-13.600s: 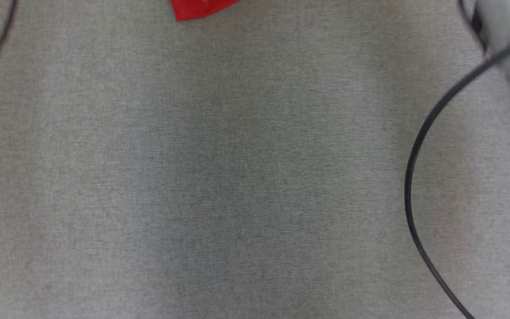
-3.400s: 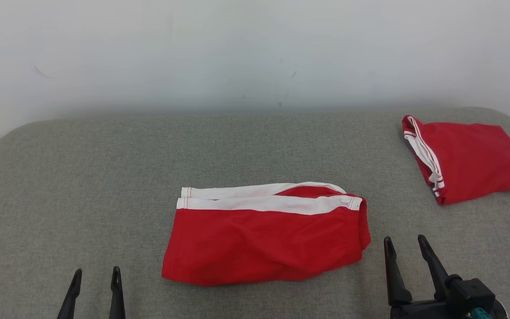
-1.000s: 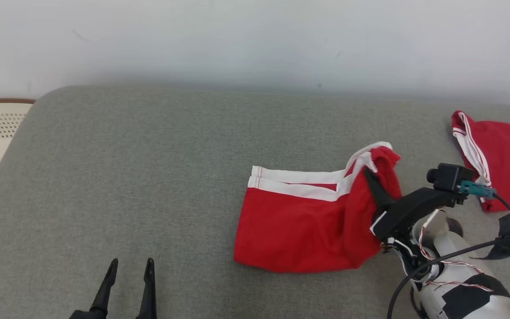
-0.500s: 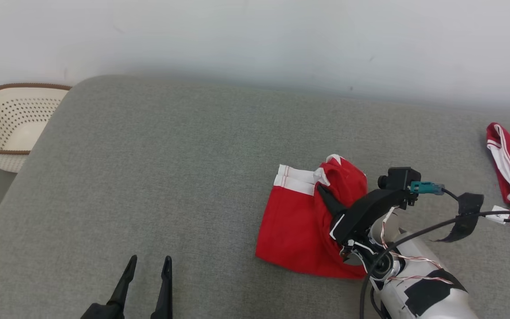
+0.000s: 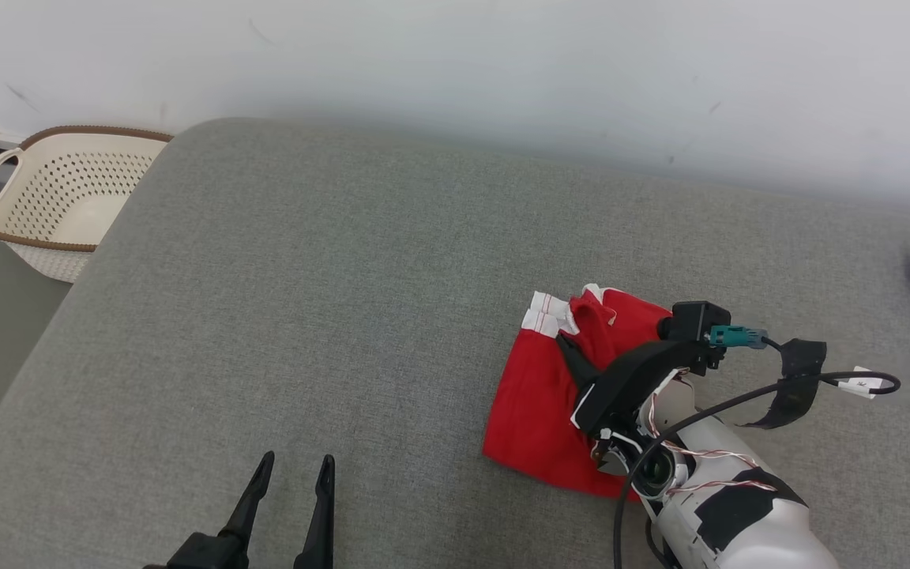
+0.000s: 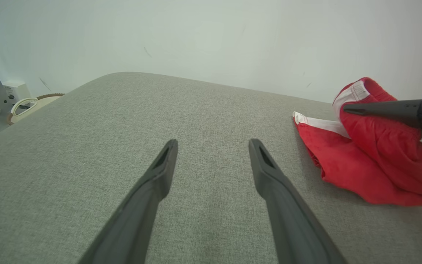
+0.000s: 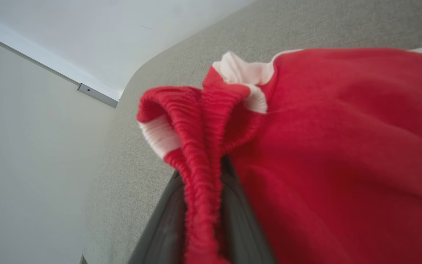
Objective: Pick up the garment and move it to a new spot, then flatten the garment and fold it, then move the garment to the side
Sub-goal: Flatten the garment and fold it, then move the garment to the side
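Currently | right fingers (image 5: 569,357): clamped on ribbed waistband of red garment (image 5: 534,403), edge held up | garment body: lying on grey surface (image 5: 329,261) below them | left fingers (image 6: 163,165): spread, empty, well apart from garment.

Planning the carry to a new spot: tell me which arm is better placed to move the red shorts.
Right. The right end effector is shut on the waistband of the red shorts, with that edge raised off the grey cushion. The left end effector hangs open and empty, apart from them.
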Available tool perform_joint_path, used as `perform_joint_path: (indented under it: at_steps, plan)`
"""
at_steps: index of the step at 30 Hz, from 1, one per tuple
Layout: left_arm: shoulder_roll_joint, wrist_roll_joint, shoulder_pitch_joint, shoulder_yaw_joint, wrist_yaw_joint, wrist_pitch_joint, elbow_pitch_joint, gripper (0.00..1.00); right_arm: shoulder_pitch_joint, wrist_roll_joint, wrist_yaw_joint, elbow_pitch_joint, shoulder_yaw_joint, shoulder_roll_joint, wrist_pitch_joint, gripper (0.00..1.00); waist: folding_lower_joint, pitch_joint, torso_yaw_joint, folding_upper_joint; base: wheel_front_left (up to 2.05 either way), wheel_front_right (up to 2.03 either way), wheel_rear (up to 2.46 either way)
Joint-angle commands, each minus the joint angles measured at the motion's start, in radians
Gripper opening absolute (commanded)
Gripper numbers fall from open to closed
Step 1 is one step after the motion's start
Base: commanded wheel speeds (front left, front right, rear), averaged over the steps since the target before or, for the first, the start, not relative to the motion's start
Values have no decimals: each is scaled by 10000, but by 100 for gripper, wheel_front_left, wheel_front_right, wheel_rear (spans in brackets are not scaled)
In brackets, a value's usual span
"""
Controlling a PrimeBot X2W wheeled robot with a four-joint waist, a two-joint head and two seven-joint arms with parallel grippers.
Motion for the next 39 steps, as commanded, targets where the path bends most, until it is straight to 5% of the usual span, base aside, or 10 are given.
perform_joint_path:
  at_steps: [1, 8, 16, 25, 39]
  plan:
    - [2, -18, -58, -47, 28, -58, 81, 100, -97, -60, 3, 67, 182, 48, -213, 100, 0, 22, 36, -1, 0, 0, 0]
    - [0, 29, 44, 98, 27, -58, 98, 100, 98, 323, 3, -940, 674, -214, -939, 100, 0, -6, -104, -1, 0, 0, 0]
    - [2, 181, 299, 512, 7, -58, -86, 100, 831, 820, 3, -3056, 882, -1539, -1979, 100, 0, -86, -537, -1, 0, 0, 0]
    - [0, 328, 487, 815, 54, -58, -482, 100, 1604, -136, 3, -2970, 384, -2831, -2350, 100, 0, -53, -785, -1, 0, 0, 0]
    - [1, 413, 248, 888, 5, -58, -528, 100, 1820, -595, 3, -1551, 307, -1879, -1245, 100, 0, 189, -557, -1, 0, 0, 0]
